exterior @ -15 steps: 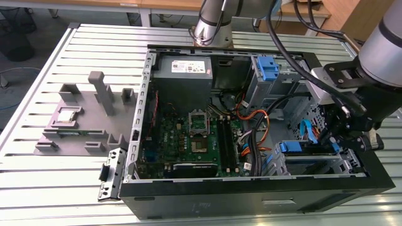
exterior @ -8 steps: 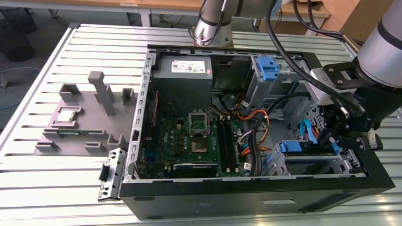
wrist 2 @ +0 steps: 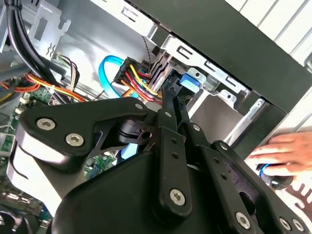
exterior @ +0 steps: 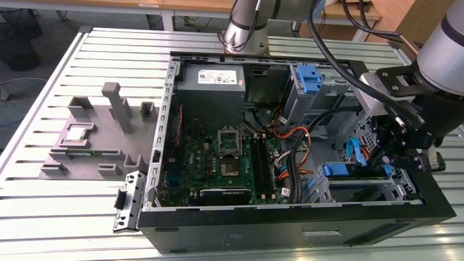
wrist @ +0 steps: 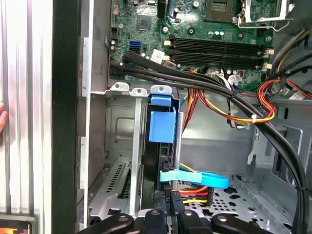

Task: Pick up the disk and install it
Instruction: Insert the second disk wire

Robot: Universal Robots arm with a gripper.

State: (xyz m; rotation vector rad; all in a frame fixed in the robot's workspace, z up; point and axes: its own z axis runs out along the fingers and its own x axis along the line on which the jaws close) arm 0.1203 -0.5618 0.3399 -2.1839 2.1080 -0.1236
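— Slatted metal tabletop (exterior: 43, 206) carries the open black computer case (exterior: 290, 231), and we have our gripper (exterior: 406, 149) down inside its drive-cage corner.

— Where is the disk relative to that cage?

— The flat black hard drive in its blue plastic carrier (wrist: 162, 127) stands on edge in the grey metal drive cage (wrist: 122, 146), seemingly part way down its slot. In the first wrist view our gripper (wrist: 167, 209) sits right at its near edge, jaws drawn narrow around it; the second wrist view shows the same pinch (wrist 2: 171, 100).

— What could go wrong?

— We judge the carrier rails could bind if we push off-axis. The light blue flat data cable (wrist: 204, 179) and the red and yellow power wires (wrist: 192, 192) lie just beside the cage and could snag. A person's hand (wrist 2: 285, 153) rests outside the case wall.
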